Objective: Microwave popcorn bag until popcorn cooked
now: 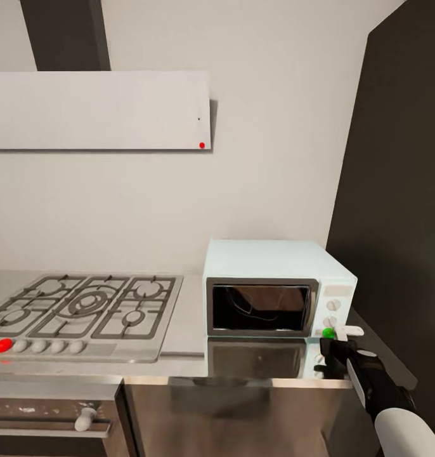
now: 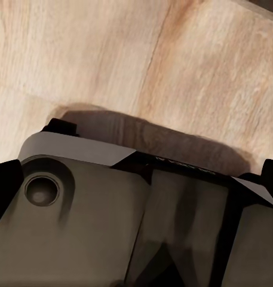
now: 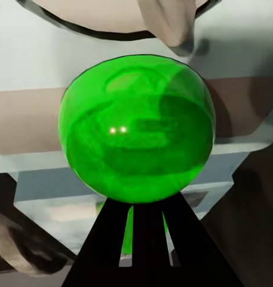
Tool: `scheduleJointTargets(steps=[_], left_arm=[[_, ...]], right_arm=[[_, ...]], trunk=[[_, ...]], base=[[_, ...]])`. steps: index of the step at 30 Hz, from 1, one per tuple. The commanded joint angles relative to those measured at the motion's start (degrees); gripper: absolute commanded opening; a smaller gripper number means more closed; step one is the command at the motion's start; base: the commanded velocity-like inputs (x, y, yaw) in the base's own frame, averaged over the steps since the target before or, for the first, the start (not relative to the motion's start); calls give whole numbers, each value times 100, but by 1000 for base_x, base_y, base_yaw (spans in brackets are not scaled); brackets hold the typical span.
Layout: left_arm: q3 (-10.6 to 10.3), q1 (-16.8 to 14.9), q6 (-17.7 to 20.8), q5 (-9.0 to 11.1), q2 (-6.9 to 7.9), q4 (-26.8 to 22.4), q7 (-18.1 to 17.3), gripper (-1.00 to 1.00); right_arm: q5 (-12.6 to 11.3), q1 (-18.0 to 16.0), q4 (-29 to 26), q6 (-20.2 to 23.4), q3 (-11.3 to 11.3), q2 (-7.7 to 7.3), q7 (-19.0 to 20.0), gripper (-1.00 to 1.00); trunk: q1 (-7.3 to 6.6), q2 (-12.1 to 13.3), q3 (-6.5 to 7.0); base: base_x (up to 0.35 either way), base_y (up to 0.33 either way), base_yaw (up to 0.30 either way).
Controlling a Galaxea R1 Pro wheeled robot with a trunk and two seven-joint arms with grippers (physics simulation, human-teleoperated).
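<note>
Green light (image 1: 328,332) on the closed microwave (image 1: 278,289) suggests we're heating; right gripper (image 1: 337,348) at it, grip state unclear.

pale mint-blue microwave (image 1: 278,285) with dark glass door, glowing green light (image 1: 328,332); steel hob (image 1: 84,311) with red knob (image 1: 3,345).

The countertop (image 1: 186,330) is carrying the microwave (image 1: 278,289) at about four o'clock in the head view, and the steel gas hob (image 1: 84,314) is lying at about eight o'clock.
</note>
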Motion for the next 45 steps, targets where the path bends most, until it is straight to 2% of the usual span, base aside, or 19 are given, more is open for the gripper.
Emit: scheduleJointTargets(steps=[1, 18, 23, 25, 29, 30, 32, 34, 35, 36, 37, 39, 40, 41, 43, 45], left_arm=[[-51, -7, -21, 49, -2, 11, -7, 100], [-57, -7, -21, 58, -17, 20, 34, 100], [-58, -7, -21, 58, -20, 20, 37, 100], [-58, -8, -21, 58, -20, 20, 37, 100], [-58, -7, -21, 58, -20, 20, 37, 100], [-58, -7, -21, 61, -20, 20, 37, 100], [-51, -7, -21, 64, -14, 20, 37, 100], [-50, -7, -21, 59, -12, 20, 37, 100], [-49, -7, -21, 58, -12, 20, 37, 100], [-49, -7, -21, 58, -11, 20, 37, 100], [-49, -7, -21, 52, -11, 20, 37, 100], [-49, -7, -21, 35, -11, 20, 37, 100], [-49, -7, -21, 27, -11, 20, 37, 100], [-49, -7, -21, 25, -11, 20, 37, 100], [-49, -7, -21, 32, -11, 20, 37, 100], [-49, -7, -21, 44, -11, 20, 37, 100]], right_arm=[[71, -299, -24, 153, -19, 4, 58, -100], [106, -299, -72, 171, -12, 7, 102, -100], [123, -299, -246, 230, 9, 9, 106, -100], [117, -299, -824, 499, 19, 43, 117, -100], [88, -299, -2097, 1887, 24, 152, 138, -100], [86, -303, -2238, 2376, 25, 179, 145, -100], [96, -290, -2149, 2586, 32, 183, 144, -100], [102, -87, -1645, 2551, 33, 159, 153, -100], [137, 100, -937, 2329, 33, 129, 143, -100], [221, 173, -299, 1981, 33, 113, 132, -100], [481, 225, 764, 1190, 33, 103, 86, -100], [849, 244, 1981, 369, 30, 98, -8, -100], [964, 247, 2951, -151, 27, 62, -93, -100], [990, 251, 3475, -448, 29, -13, -121, -100], [1000, 308, 3932, -900, 32, -124, -142, -100], [988, 969, 4063, -1134, 26, -114, -149, -100]], trunk=[[106, -3, -8], [106, -3, -8], [106, -3, -8], [106, -3, -8], [106, -3, -8], [106, -3, -8], [106, -3, -8], [106, -3, -8], [106, -3, -8], [106, -3, -8], [106, -3, -8], [106, -3, -8], [106, -3, -8], [106, -3, -8], [106, -3, -8], [106, -3, -8]], base=[[18, 0, 0], [-309, 0, 0], [-346, 0, 0], [-346, 0, 0], [-346, 0, 0], [-346, 0, 0], [-340, 0, 0], [-313, 0, 0], [-246, 0, 0], [-179, 0, 0], [-61, 0, 0], [-24, 0, 0], [-5, 0, 0], [-3, 0, 0], [-1, 0, 0], [0, 0, 0]])
